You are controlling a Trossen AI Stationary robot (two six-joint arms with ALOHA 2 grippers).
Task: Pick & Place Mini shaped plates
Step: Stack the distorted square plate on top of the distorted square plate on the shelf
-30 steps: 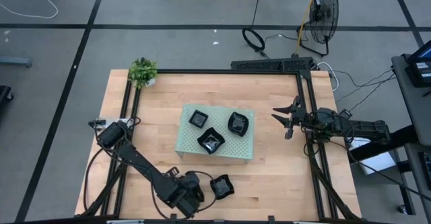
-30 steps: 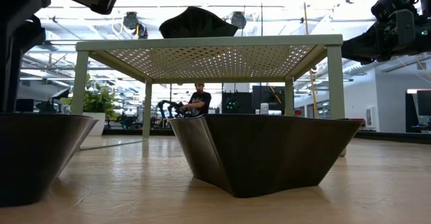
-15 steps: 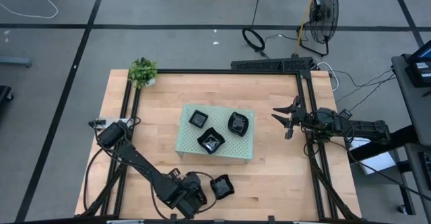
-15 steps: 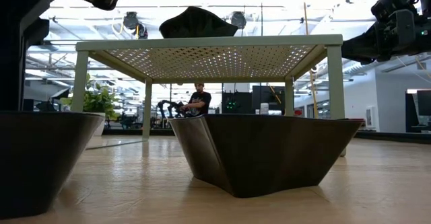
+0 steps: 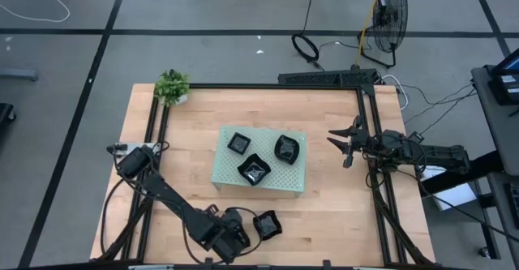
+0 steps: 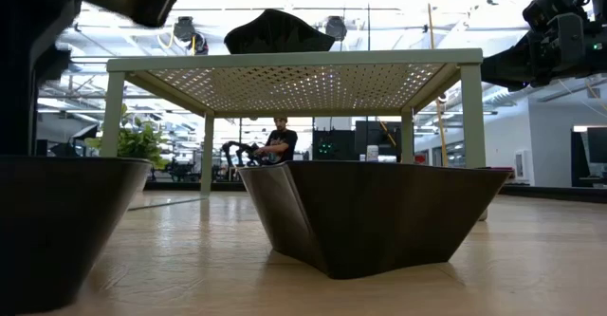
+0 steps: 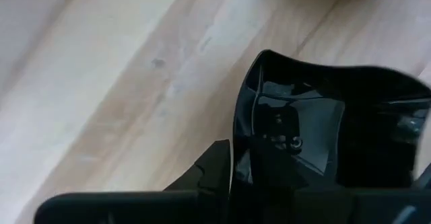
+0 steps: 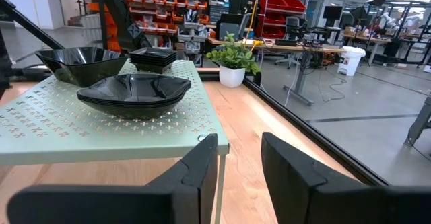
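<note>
The pale green perforated board [image 5: 261, 160] stands on short legs mid-table and carries three of the mini shaped plates: a small square plate [image 5: 238, 143] at its far-left part, a wavy-edged plate [image 5: 254, 169] at its near middle, and a leaf-like oval plate [image 5: 286, 148] toward its right side. In the right wrist view the same board [image 8: 101, 126] shows w/ the oval plate [image 8: 135, 93] nearest the camera, the wavy-edged one [image 8: 81, 62] behind it and the small square one [image 8: 161, 58] farther back, a potted plant [image 8: 232, 59] beyond the board's corner. A fourth black plate [image 5: 266, 225] sits on the bare wood of the table [image 5: 340, 213] near the front edge, apart from the board. The left gripper [image 5: 243, 233] is down at a fifth plate, just left of that one; in the left wrist view a dark finger [image 7: 209, 177] lies right against the outside of the plate's [image 7: 303, 126] rim, w/ the glossy bowl straight ahead of the wrist. Whether the fingers actually pinch the rim cannot be told, but they are parted only slightly. In the low view the fourth plate [image 6: 370, 216] rests flat on the wood, w/ the board [image 6: 294, 65] standing behind it. The right gripper [image 5: 344, 143] waits right of the board, off the table surface, well apart from every plate; its two fingers [image 8: 192, 170] stand parted w/ a clear gap and nothing between them, pointing at the board's near corner.
</note>
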